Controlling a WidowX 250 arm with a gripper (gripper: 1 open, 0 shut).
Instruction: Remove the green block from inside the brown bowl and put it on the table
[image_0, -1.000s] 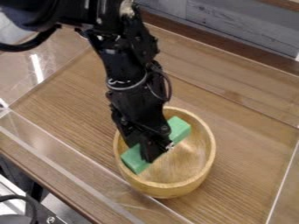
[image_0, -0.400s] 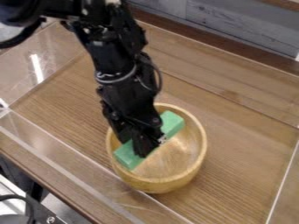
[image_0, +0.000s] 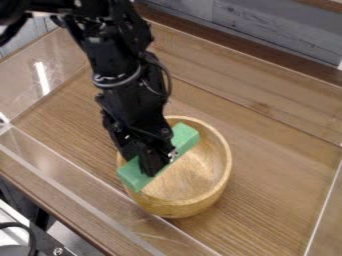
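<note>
A bright-green flat block (image_0: 144, 167) sits tilted over the near-left rim of the brown bowl (image_0: 201, 185), one end poking out past the rim. My gripper (image_0: 151, 155) comes down from the black arm (image_0: 114, 60) and is shut on the green block around its middle. The light-tan wooden bowl rests on the wood-grain table (image_0: 261, 95). The fingertips are partly hidden against the block.
Clear acrylic walls (image_0: 54, 180) run along the near and left edges of the table. A grey panelled wall (image_0: 267, 25) stands behind the far edge. Open tabletop lies to the left and right of the bowl.
The arm has shifted left and slightly up, carrying the green block with it. The block now reaches over the bowl's left rim instead of lying inside.
</note>
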